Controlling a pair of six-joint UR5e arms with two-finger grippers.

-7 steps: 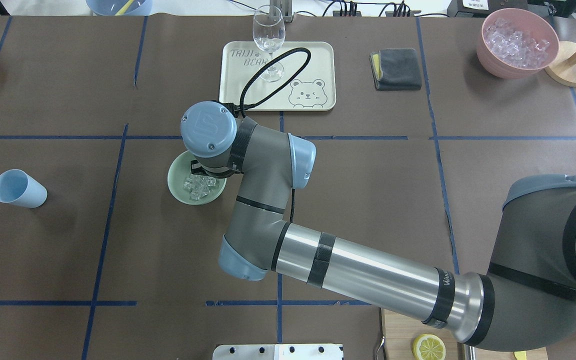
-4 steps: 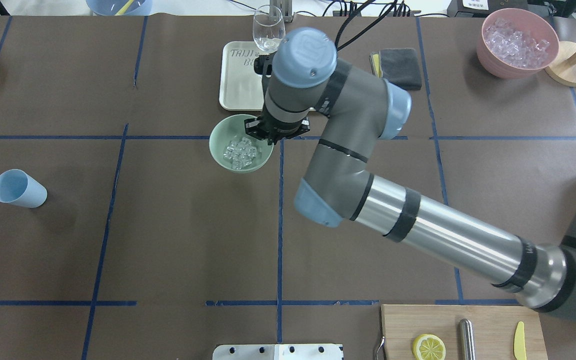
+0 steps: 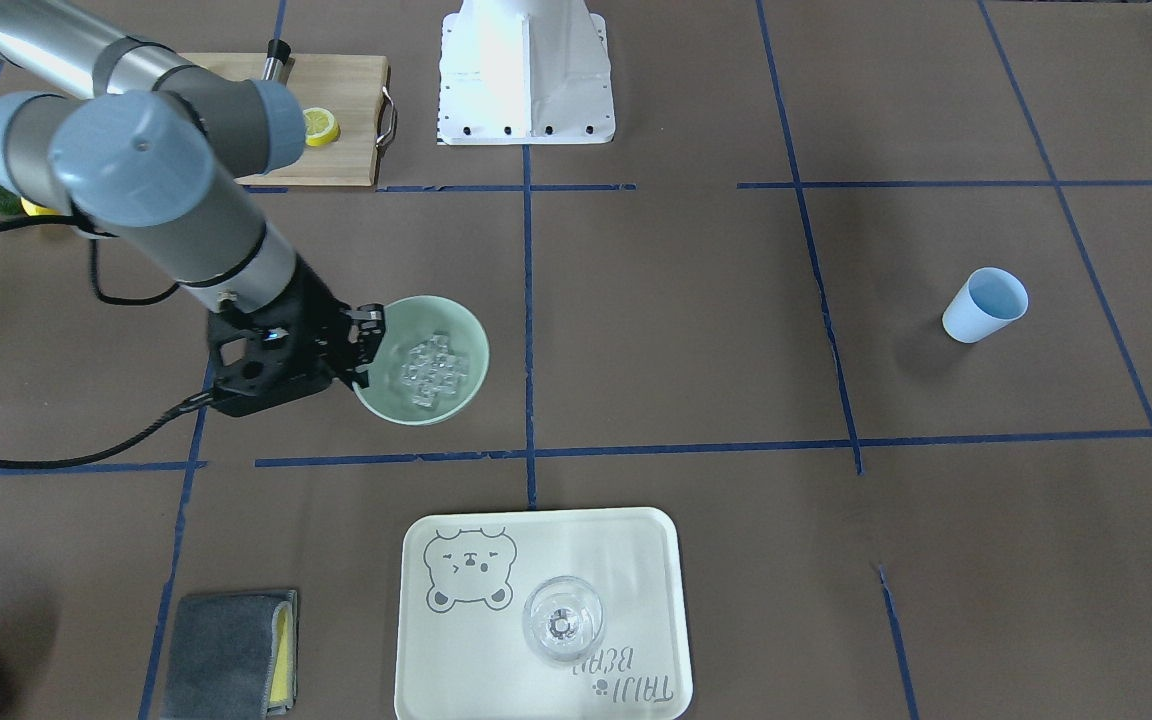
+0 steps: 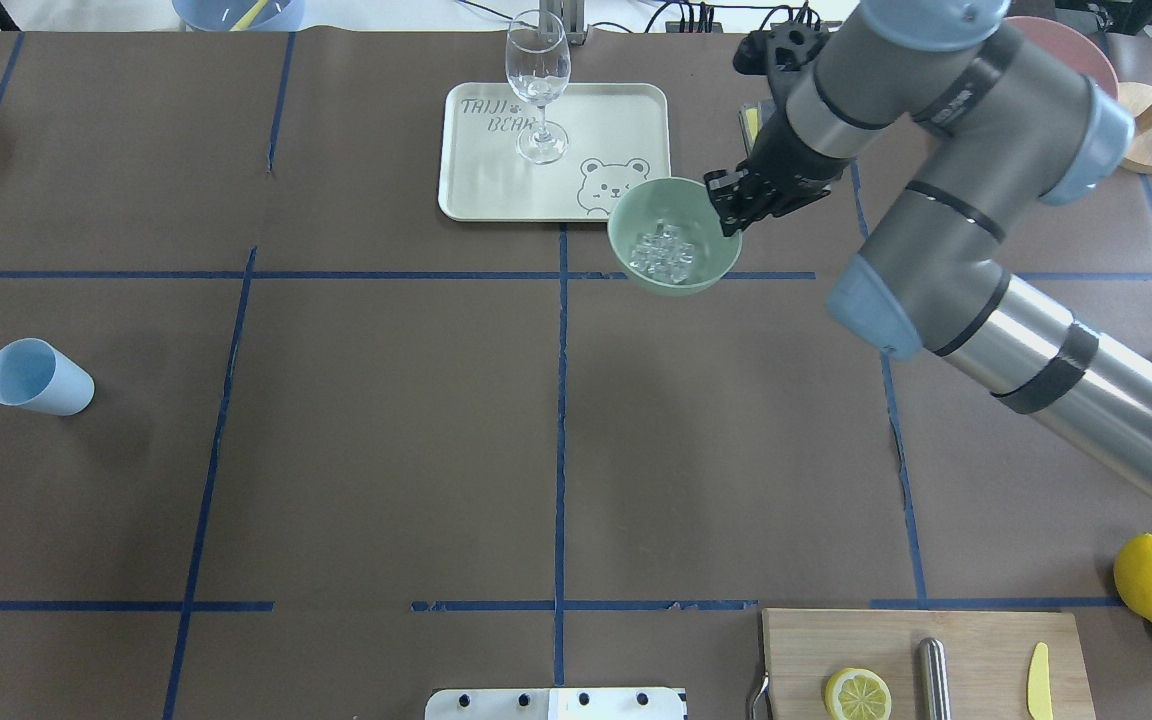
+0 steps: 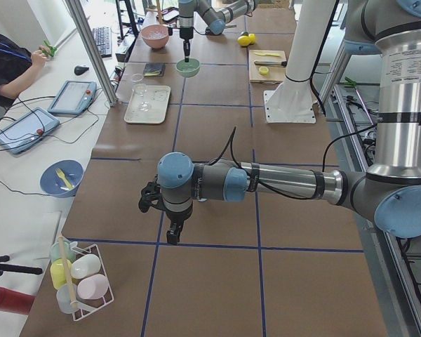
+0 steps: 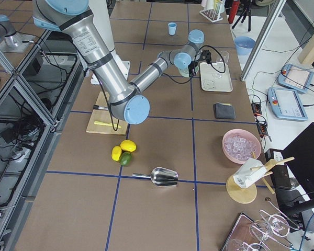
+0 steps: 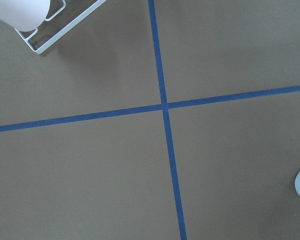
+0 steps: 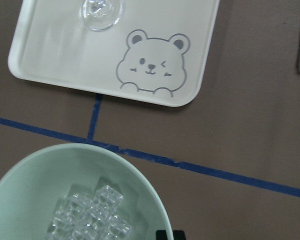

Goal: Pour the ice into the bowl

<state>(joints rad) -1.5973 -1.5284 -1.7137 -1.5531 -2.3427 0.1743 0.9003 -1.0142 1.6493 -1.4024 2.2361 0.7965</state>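
The pale mint-green bowl (image 4: pixel 676 285) hangs in the air just right of the table's middle, over the near right corner of the tray in the overhead view. It holds the ice (image 4: pixel 664 252), a small heap of clear cubes. My right gripper (image 4: pixel 726 205) is shut on the bowl's right rim. The front-facing view shows the same grip: right gripper (image 3: pixel 366 345), bowl (image 3: pixel 466 335), ice (image 3: pixel 431 370). The right wrist view looks down into the bowl (image 8: pixel 50 170) and onto its ice (image 8: pixel 95 212). My left gripper (image 5: pixel 174 235) hovers near the table's left end; I cannot tell its state.
A cream tray (image 4: pixel 616 120) with a wine glass (image 4: pixel 537 85) lies at the back middle. A light blue cup (image 4: pixel 36 378) stands upright far left. A grey cloth (image 3: pixel 231 655), a pink bowl (image 6: pixel 242 146), a metal scoop (image 6: pixel 162 177), lemons (image 4: pixel 1151 578) and a cutting board (image 4: pixel 976 640) are to the right.
My right arm has carried the bowl with its ice from left of the table's centre toward the back and right, past the tray's front edge.
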